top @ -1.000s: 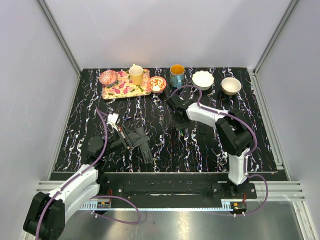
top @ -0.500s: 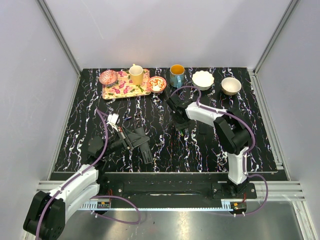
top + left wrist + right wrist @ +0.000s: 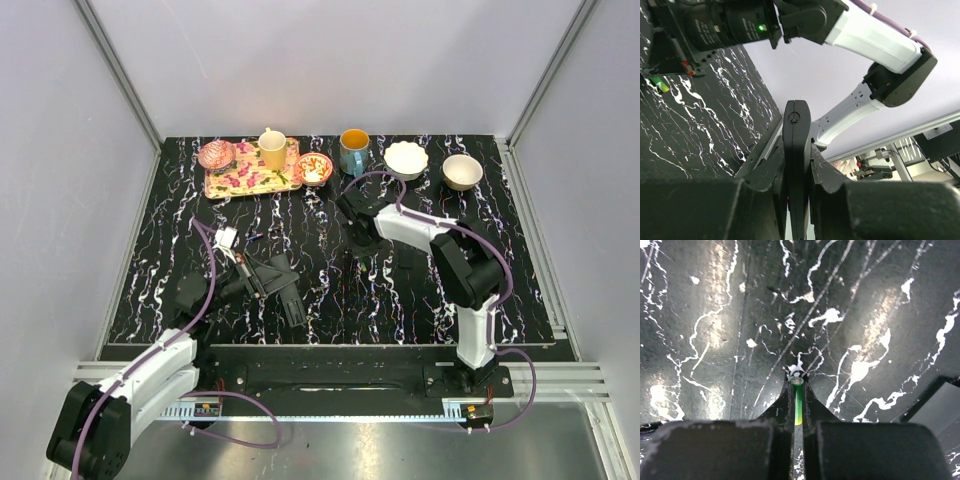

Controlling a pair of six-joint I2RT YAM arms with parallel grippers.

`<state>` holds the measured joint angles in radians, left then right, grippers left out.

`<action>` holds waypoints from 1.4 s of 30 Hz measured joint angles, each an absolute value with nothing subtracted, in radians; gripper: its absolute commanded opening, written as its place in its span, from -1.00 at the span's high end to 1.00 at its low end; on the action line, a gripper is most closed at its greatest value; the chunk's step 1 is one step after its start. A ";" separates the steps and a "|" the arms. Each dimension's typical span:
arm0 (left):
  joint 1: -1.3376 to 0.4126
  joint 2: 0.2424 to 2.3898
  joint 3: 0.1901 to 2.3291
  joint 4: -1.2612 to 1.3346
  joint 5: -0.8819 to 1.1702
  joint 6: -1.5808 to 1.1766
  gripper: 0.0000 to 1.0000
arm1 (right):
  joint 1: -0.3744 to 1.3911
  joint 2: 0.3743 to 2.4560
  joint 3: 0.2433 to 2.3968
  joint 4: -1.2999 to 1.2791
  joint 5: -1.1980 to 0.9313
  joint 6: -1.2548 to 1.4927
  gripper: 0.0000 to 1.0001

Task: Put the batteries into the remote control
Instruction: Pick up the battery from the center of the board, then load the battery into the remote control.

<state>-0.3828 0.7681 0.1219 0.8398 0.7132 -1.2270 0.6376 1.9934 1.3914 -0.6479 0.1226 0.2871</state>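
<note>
Looking through the right wrist camera, I see my right gripper (image 3: 797, 386) pinched narrow on a battery (image 3: 798, 409). It is a thin green cylinder with a small round end cap, lying lengthwise between the black fingers, over the glossy black, white-veined table (image 3: 715, 315). I cannot tell whether it touches the surface. My left gripper (image 3: 796, 175) clamps the remote (image 3: 796, 125), a slim matte-black plastic bar with a rounded tip, edge-on between its fingers. From above, the remote sits near-left of centre, with the battery apart, farther right.

Bright overhead light, glare on tabletop (image 3: 715, 340)
</note>
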 measured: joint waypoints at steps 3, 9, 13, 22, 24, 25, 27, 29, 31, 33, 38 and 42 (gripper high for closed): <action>-0.383 0.787 0.123 0.839 0.690 -1.227 1.00 | 0.637 1.933 1.328 -0.617 0.139 0.300 1.00; -0.400 0.939 0.211 0.809 0.610 -1.228 1.00 | 0.712 1.471 1.130 -0.564 0.186 0.319 1.00; -0.448 1.036 0.305 0.806 0.534 -1.229 1.00 | 0.825 1.180 1.150 -0.511 0.217 0.331 1.00; -0.547 1.224 0.432 0.889 0.363 -1.237 1.00 | 0.999 1.089 1.108 -0.469 0.282 0.390 1.00; -0.558 1.243 0.445 0.893 0.346 -1.236 1.00 | 1.021 1.095 1.104 -0.466 0.289 0.390 1.00; -0.563 1.255 0.455 0.895 0.338 -1.236 1.00 | 1.031 1.096 1.102 -0.459 0.294 0.390 1.00; -0.570 1.274 0.471 0.910 0.328 -1.236 1.00 | 1.053 1.096 1.093 -0.430 0.299 0.387 1.00; -0.573 1.287 0.478 0.927 0.320 -1.238 1.00 | 1.065 1.096 1.081 -0.401 0.299 0.384 1.00; -0.575 1.297 0.478 0.944 0.317 -1.241 1.00 | 1.073 1.096 1.066 -0.376 0.299 0.381 1.00; -0.577 1.311 0.479 0.956 0.316 -1.248 1.00 | 1.077 1.097 1.058 -0.363 0.299 0.376 1.00; -0.579 1.341 0.488 0.964 0.318 -1.266 1.00 | 1.081 1.119 1.058 -0.331 0.306 0.366 1.00; -0.584 1.345 0.499 0.968 0.321 -1.276 1.00 | 1.081 1.142 1.058 -0.316 0.321 0.358 1.00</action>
